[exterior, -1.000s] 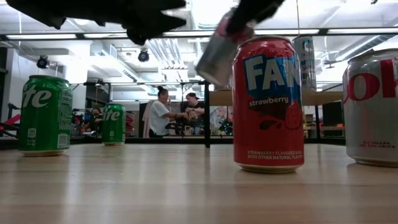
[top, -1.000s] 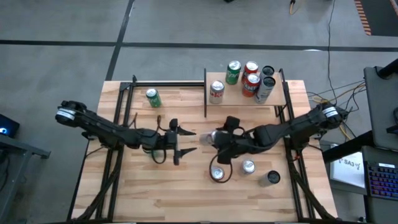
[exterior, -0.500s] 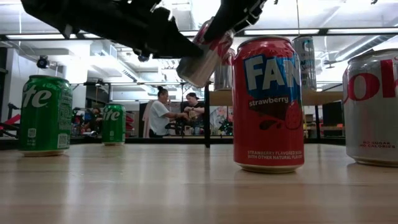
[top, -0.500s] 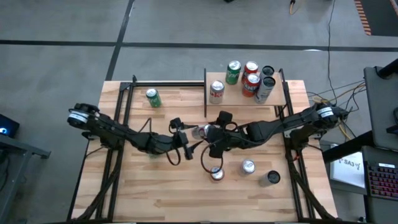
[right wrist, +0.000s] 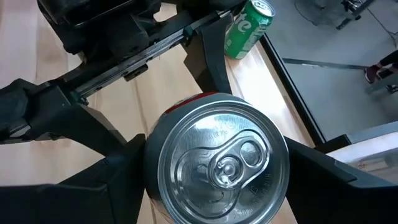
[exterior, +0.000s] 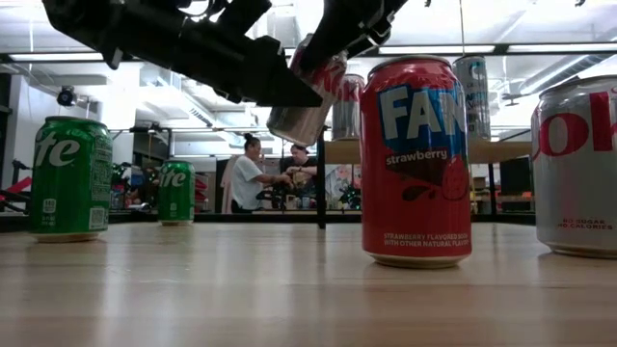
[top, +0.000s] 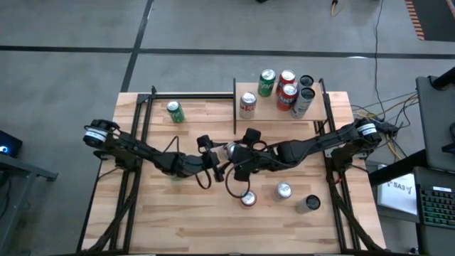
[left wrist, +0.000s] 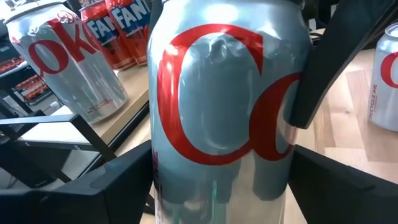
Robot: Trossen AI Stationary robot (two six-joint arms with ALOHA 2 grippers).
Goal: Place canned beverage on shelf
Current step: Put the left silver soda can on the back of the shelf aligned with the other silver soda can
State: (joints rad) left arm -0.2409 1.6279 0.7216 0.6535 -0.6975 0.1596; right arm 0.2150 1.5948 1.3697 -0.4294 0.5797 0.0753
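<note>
Low view: a red strawberry soda can [exterior: 415,161] is seen nearest on the striped butcher-block tabletop [exterior: 241,299]. Above mid-table, a silver cola can with red lettering [top: 230,150] is clamped, tilted, by the right gripper [top: 237,153]. The left gripper [top: 217,161] is spread around it. Farther back, the light wooden shelf with black posts [top: 274,112] is loaded with several cans.

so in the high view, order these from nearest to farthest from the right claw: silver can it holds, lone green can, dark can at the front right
1. Silver can, in the right claw, mid-table.
2. Lone green can, back left.
3. Dark can, front right; clearly farther than the green one.
</note>
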